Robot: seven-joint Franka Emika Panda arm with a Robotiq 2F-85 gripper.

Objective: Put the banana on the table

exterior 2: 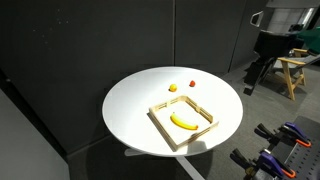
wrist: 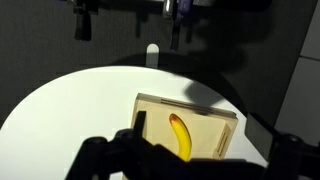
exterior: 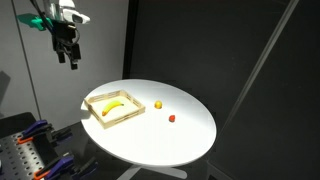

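Note:
The banana [exterior: 112, 106] is small, curved and yellow. It lies inside the shallow light-wood tray [exterior: 127, 116] on the round white table [exterior: 185, 132]. It shows in both exterior views [exterior 2: 183, 122] and in the wrist view [wrist: 181, 138]. My gripper [exterior: 68, 56] hangs high above and off to the side of the table, well apart from the banana. Its fingers are open and empty. In an exterior view the gripper [exterior 2: 251, 80] is beyond the table's edge. In the wrist view the dark fingers [wrist: 190, 165] frame the bottom of the picture.
A tiny round yellow object [exterior: 158, 103] and a tiny red object [exterior: 171, 117] sit on the table beside the tray [exterior 2: 160, 118]. Blue and orange clamps [exterior 2: 280, 135] lie below the table edge. A wooden chair [exterior 2: 293, 70] stands behind. Dark panels surround the table.

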